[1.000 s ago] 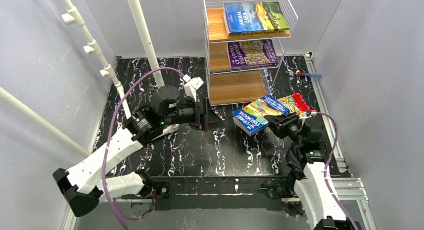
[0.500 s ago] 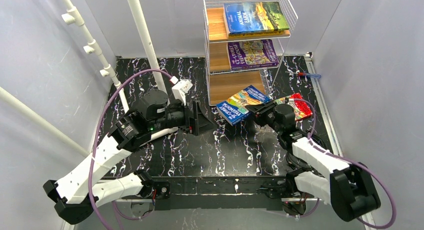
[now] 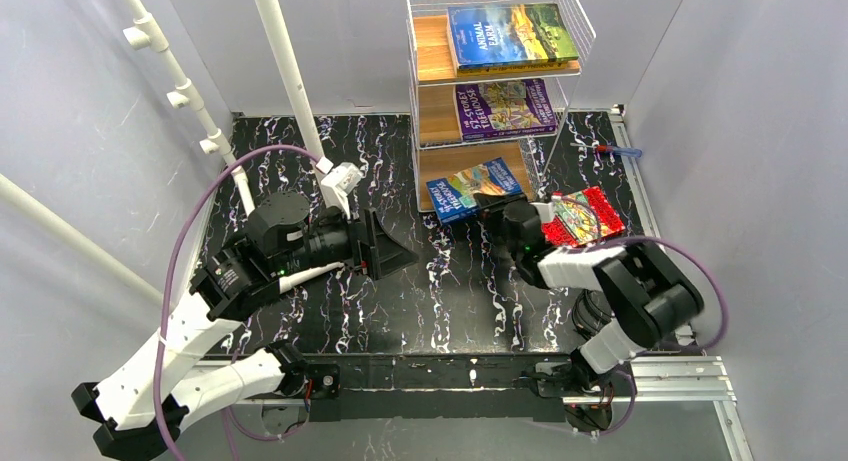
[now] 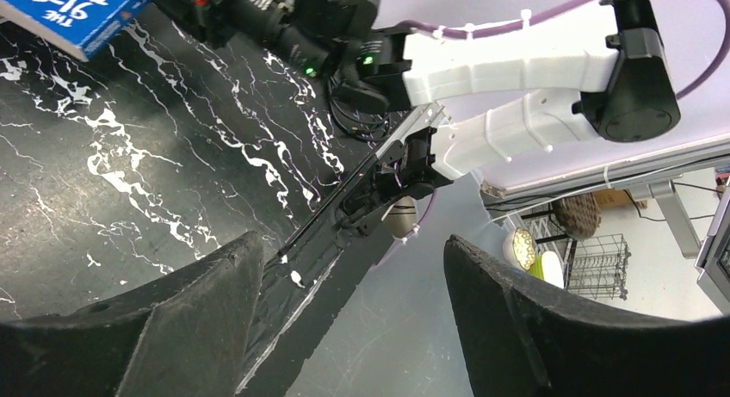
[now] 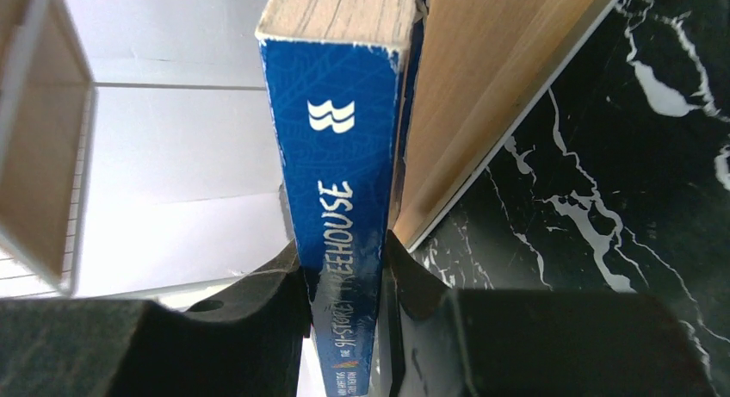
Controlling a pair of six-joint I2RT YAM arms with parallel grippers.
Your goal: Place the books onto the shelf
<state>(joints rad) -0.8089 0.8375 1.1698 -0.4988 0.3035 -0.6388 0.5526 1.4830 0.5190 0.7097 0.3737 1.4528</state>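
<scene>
The right gripper (image 3: 497, 213), just right of centre in the overhead view, is clamping its fingers (image 5: 258, 298) on the lower spine of a thin blue "91-Storey Treehouse" paperback (image 3: 472, 186). Gripping it by that edge is leaving most of the cover free to reach ahead of the arm. The book is sitting at the open front of the tall white wire-mesh shelf with light wooden boards (image 3: 432, 46), its far part lying over the bottom wooden board (image 3: 435, 166). It is skewed to the board's edge. In the right wrist view the book is running alongside the board, very close to it. Whether it is resting on the wood or hanging just above it cannot be told. Judging by the pose, the book is being fed in low and nearly flat so that it can slide under the middle tier.

Two books are already lying flat on the shelf, which is probably why the free bottom tier is being used. The blue "Animal Farm" paperback with the landscape picture (image 3: 512, 33) is on the top tier. A purple Treehouse paperback (image 3: 505, 108) is on the middle one. A red-covered paperback (image 3: 582, 216) is waiting on the black white-veined counter (image 3: 450, 301), just right of the gripper.

The left gripper (image 4: 353, 246) is hanging over the counter left of centre, its fingers wide apart and holding nothing. It is standing well clear of the shelf front, likely so as not to block the right arm.
</scene>
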